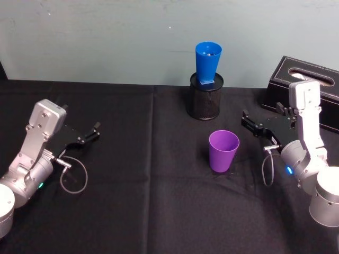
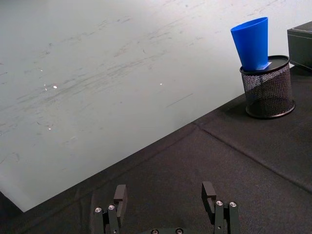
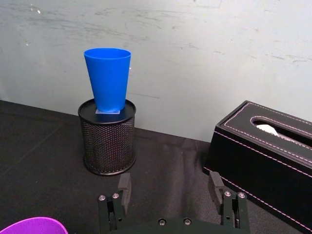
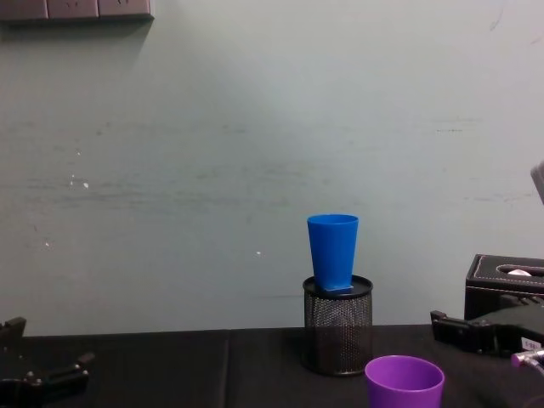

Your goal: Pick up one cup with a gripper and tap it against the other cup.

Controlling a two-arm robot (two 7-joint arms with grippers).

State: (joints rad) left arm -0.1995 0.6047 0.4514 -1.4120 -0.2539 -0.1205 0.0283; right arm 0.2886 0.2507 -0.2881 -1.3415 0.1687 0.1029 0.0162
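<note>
The purple cup (image 1: 223, 151) stands upright on the black cloth a little right of centre; its rim also shows in the right wrist view (image 3: 31, 225) and the chest view (image 4: 404, 381). The blue cup (image 1: 207, 62) stands upright on top of a black mesh pen holder (image 1: 206, 98) farther back, seen too from both wrists (image 2: 251, 43) (image 3: 107, 78). My right gripper (image 1: 248, 121) hovers open just right of the purple cup, apart from it and holding nothing (image 3: 169, 187). On the left side of the table my left gripper (image 1: 96, 131) rests open and holds nothing (image 2: 165, 191).
A black tissue box (image 1: 307, 84) with pink stitching sits at the back right, close behind the right arm. A pale wall rises right behind the table's far edge. Bare black cloth (image 1: 148, 185) covers the table between the arms.
</note>
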